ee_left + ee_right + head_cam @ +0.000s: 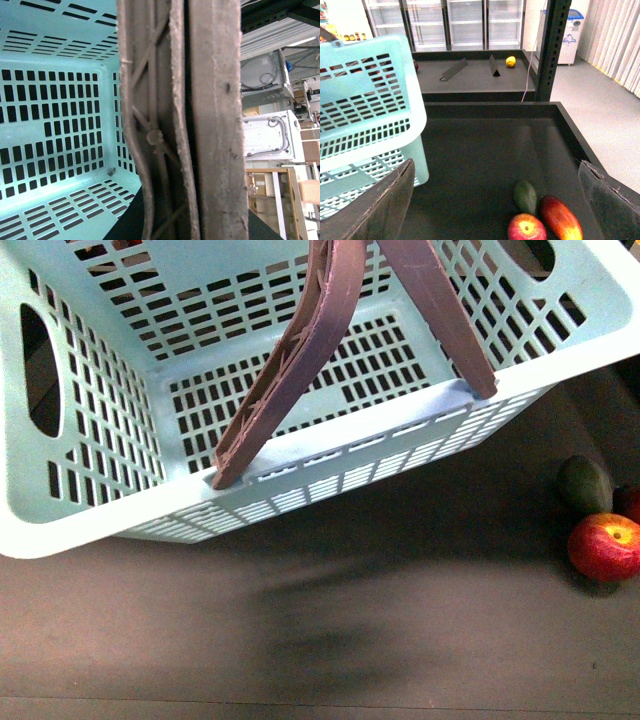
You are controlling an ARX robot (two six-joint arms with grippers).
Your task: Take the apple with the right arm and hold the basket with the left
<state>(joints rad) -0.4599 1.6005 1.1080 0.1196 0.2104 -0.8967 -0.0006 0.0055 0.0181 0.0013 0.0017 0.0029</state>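
The mint-turquoise basket [90, 490] fills the upper left of the front view, tilted and lifted, its two brown handles [300, 360] raised together. In the left wrist view those handles [185, 130] fill the frame; my left gripper is shut on them, its fingers hidden. The red apple [604, 546] with a yellow blush lies at the right edge of the dark shelf. My right gripper [501, 200] hovers open above the apple [526, 228], its dark fingers [387, 205] spread wide to either side, touching nothing. The basket [365, 100] stands to one side of that gripper.
A dull green oval fruit [525, 196] and a longer red-yellow fruit [561, 218] lie touching the apple. The dark shelf has a raised rim [570, 130] and a black upright post [552, 50]. A further shelf behind holds a yellow fruit [510, 61].
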